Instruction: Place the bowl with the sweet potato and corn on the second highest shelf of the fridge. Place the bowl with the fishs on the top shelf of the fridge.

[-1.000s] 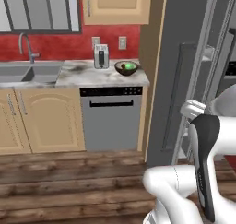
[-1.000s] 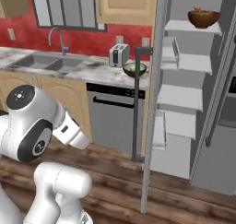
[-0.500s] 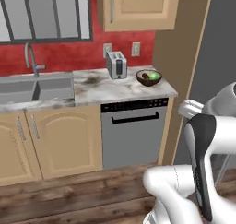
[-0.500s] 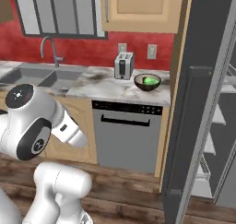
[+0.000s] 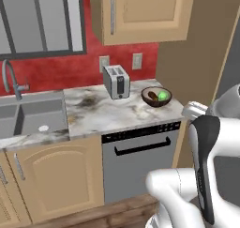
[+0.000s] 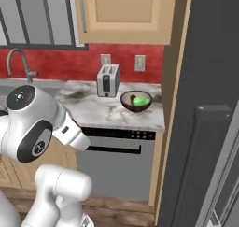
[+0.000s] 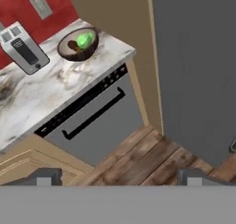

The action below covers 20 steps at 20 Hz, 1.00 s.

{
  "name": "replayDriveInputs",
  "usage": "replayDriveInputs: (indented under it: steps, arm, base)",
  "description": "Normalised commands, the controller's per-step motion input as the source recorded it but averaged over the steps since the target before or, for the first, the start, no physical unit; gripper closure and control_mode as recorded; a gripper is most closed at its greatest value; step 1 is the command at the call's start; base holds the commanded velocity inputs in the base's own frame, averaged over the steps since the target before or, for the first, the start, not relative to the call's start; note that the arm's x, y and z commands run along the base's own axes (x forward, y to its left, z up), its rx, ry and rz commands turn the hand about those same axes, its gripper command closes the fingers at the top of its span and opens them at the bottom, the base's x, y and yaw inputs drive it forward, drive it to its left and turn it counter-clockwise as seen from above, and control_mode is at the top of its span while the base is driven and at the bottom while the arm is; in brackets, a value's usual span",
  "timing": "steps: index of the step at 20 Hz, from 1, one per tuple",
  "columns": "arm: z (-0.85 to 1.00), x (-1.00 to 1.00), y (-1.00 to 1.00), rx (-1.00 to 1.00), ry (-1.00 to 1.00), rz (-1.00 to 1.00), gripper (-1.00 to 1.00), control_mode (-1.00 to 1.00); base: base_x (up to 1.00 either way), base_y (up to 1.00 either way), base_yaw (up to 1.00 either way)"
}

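The bowl with the sweet potato and corn (image 5: pixel 156 96) (image 6: pixel 136 101) (image 7: pixel 78 44) stands on the marble counter's right end, right of the toaster. Inside it lie the lime-green corn (image 5: pixel 162 95) (image 7: pixel 84 38) and the dark sweet potato (image 5: pixel 151 96) (image 7: pixel 72 45). My gripper (image 7: pixel 119 178) hangs open and empty over the wooden floor in front of the dishwasher, well short of the bowl. The fridge's grey door (image 6: pixel 205 90) (image 7: pixel 198 57) rises to the right. The bowl with the fishs and the fridge's shelves are out of view.
A silver toaster (image 5: pixel 116 81) (image 6: pixel 107 80) (image 7: pixel 24 50) stands against the red wall. The sink (image 5: pixel 28 114) with its faucet lies at the left. A grey dishwasher (image 5: pixel 140 161) (image 7: pixel 97 112) sits under the counter. Wall cupboards (image 5: pixel 140 13) hang above it.
The whole picture has shifted: the base has moved toward the counter. The open fridge interior has slid off to the right, and the toaster and small bowl now look closer. The gripper stays open.
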Motion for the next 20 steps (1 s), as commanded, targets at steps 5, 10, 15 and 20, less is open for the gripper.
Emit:
replayDriveInputs:
  steps: [5, 10, 15, 20]
  arm:
    - [0.00, 0.00, 0.00, 0.00, 0.00, 0.00, -1.00, 1.00]
    - [0.00, 0.00, 0.00, 0.00, 0.00, 0.00, -1.00, 1.00]
    - [0.00, 0.00, 0.00, 0.00, 0.00, 0.00, -1.00, 1.00]
    - [0.00, 0.00, 0.00, 0.00, 0.00, 0.00, -1.00, 1.00]
  base:
    - [0.57, -0.02, -0.02]
    - [0.70, -0.02, -0.02]
    - [0.76, -0.11, -0.01]
    - [0.52, -0.35, -0.02]
